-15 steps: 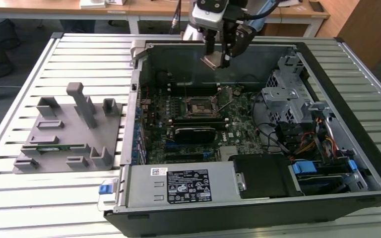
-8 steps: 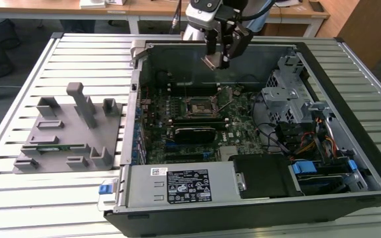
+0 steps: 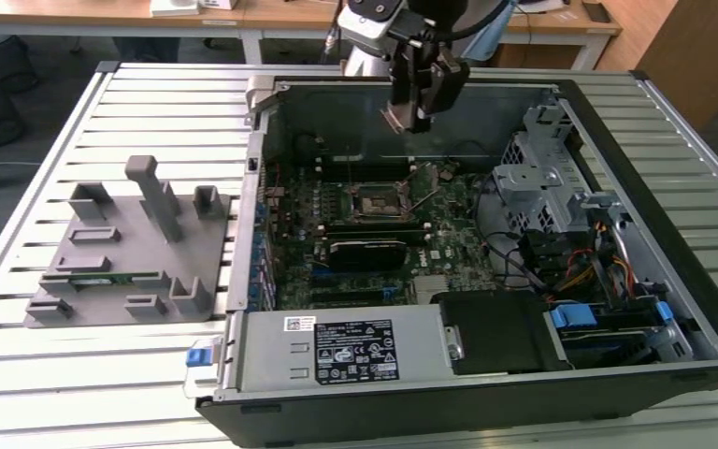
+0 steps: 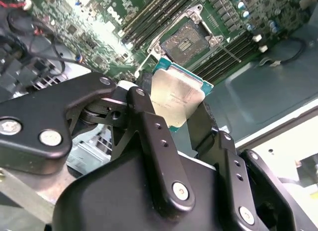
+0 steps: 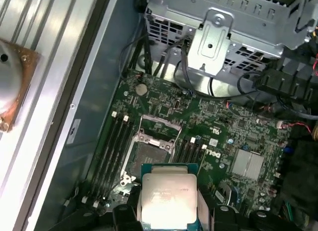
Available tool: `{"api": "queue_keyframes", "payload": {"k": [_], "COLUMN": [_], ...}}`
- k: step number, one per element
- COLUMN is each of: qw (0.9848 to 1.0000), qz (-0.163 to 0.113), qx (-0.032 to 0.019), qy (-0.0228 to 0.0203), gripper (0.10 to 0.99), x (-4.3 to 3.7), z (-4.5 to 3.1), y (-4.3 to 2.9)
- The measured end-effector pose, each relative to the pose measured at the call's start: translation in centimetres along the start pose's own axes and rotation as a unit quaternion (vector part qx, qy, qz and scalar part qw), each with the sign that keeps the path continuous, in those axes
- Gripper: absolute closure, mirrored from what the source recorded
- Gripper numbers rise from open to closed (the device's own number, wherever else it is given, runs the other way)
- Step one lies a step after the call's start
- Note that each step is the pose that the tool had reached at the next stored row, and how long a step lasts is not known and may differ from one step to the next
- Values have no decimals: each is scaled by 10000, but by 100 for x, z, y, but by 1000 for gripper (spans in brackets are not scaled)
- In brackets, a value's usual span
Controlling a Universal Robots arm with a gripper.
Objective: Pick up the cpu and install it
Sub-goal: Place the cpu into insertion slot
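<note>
Hand (image 3: 411,120) clenched on the cpu (image 4: 176,99), we see it hanging over the motherboard (image 3: 452,210), 12 o'clock of the socket (image 3: 376,201) in the exterior view.

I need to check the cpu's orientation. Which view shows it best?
The first wrist view: the cpu faces the camera squarely, metal top and greenish rim plain, with the socket also in sight. The second wrist view shows it tilted, partly behind the jaws. In the exterior view it is a pale sliver at the gripper tip.
</note>
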State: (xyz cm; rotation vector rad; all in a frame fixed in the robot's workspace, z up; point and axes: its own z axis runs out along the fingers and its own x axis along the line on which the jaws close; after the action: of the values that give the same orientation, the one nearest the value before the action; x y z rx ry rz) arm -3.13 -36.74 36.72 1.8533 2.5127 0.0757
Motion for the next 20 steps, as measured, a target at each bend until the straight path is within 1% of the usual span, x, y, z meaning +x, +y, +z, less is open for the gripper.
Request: {"api": "queue_keyframes", "payload": {"k": [2,4,7,10,14,18,20], "qw": [9998,9993,9981,9966,9953,9939,9929], "qz": [184,362,611,823,968,1099,1184], "qx": [-3,-5,-9,-12,-14,-16,-15], "qy": [-9,-18,-30,-41,-49,-55,-68], "gripper": [553,553,553,553,553,553,553], "x": [0,0,0,3,21,54,69], "z": [6,14,23,28,39,86,112], "y": [-1,-1,-1,-1,1,-11,-23]}}
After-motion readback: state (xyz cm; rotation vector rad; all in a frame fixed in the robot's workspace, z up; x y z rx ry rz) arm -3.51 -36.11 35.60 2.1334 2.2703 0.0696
